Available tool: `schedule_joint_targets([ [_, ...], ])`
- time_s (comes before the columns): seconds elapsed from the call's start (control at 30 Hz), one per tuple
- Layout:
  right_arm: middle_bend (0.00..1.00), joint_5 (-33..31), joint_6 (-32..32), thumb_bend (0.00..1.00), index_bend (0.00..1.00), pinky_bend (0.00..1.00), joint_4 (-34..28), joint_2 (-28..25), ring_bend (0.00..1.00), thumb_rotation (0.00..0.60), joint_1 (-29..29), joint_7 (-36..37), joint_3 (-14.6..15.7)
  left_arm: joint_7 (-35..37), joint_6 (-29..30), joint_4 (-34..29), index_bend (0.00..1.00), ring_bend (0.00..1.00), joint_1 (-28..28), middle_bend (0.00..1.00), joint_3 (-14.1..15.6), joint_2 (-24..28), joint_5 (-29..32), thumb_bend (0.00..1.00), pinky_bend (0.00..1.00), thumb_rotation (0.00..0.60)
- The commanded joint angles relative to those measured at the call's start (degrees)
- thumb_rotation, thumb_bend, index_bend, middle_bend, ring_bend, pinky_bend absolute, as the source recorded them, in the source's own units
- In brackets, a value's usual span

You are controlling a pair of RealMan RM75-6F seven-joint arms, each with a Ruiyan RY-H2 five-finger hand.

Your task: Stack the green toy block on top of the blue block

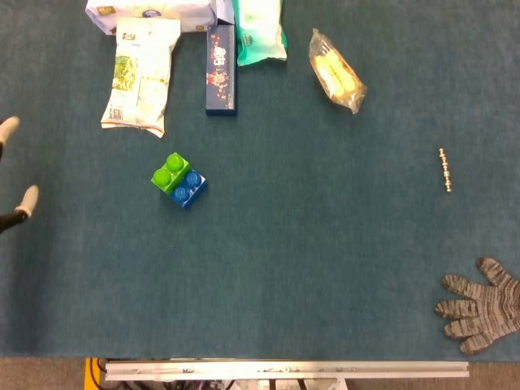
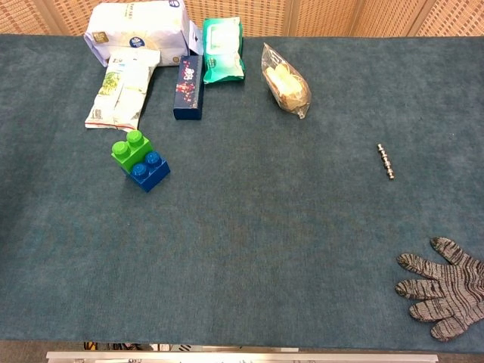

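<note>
**A:** Blocks first. Where do they sit?

**B:** Green block (image 1: pixel 170 172) rests on the blue block (image 1: pixel 189 189), offset toward the far left, so only part of the blue one's studded top shows. Chest view agrees: green block (image 2: pixel 131 147) overlapping the blue block (image 2: pixel 150 172). Both are left of centre on the teal surface (image 1: pixel 309 260).

**A:** Hands?

**B:** Left hand (image 1: pixel 11 175) shows only at the left edge of the head view: two pale fingertips (image 1: pixel 28 198), spread apart, holding nothing, well apart from the blocks. The chest view does not show it. Right hand appears in neither view.

**A:** Nearest neighbours of the blocks?

**B:** Far of them, a pale green snack packet (image 1: pixel 140 73) lying flat. Just right of it, a dark blue slim box (image 1: pixel 221 69) with a red pattern. Beyond those, at the far edge, a white pack (image 2: pixel 140 29) and a mint-green wipes pack (image 1: pixel 260 31).

**A:** Further right?

**B:** Clear bag of yellow food (image 1: pixel 335 71), tilted, near the far centre. Well to the right, a small metal rod (image 1: pixel 444 170) lies alone. At the near right corner, a grey knit glove (image 1: pixel 479 305) lies flat, fingers pointing left.
</note>
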State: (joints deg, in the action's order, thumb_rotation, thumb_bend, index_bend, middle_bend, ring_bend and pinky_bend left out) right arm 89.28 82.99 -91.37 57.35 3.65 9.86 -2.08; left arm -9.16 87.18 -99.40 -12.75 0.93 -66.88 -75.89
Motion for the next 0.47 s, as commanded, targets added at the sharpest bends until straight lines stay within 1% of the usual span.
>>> schedule_joint_targets([
  [0.03, 0.32, 0.2, 0.06, 0.23, 0.26, 0.18, -0.05, 0.17, 0.12, 0.6, 0.15, -0.08, 0.06, -0.32, 1.18, -0.84, 0.13, 0.18, 1.36, 0.18, 0.46, 0.28, -1.03, 0.29, 0.13, 0.6],
  [0.23, 0.32, 0.89, 0.36, 0.23, 0.26, 0.18, -0.5, 0.06, 0.12, 0.6, 0.35, -0.47, 0.27, -1.02, 3.08, -1.44, 0.13, 0.18, 3.05, 0.18, 0.36, -0.2, -3.76, 0.29, 0.13, 0.6],
  [0.47, 0.32, 2.17, 0.78, 0.23, 0.26, 0.18, -1.35, -0.36, 0.12, 0.6, 0.58, -1.27, 0.7, -1.25, 2.8, -1.74, 0.13, 0.18, 4.03, 0.18, 0.0, -0.34, -5.08, 0.29, 0.13, 0.6],
])
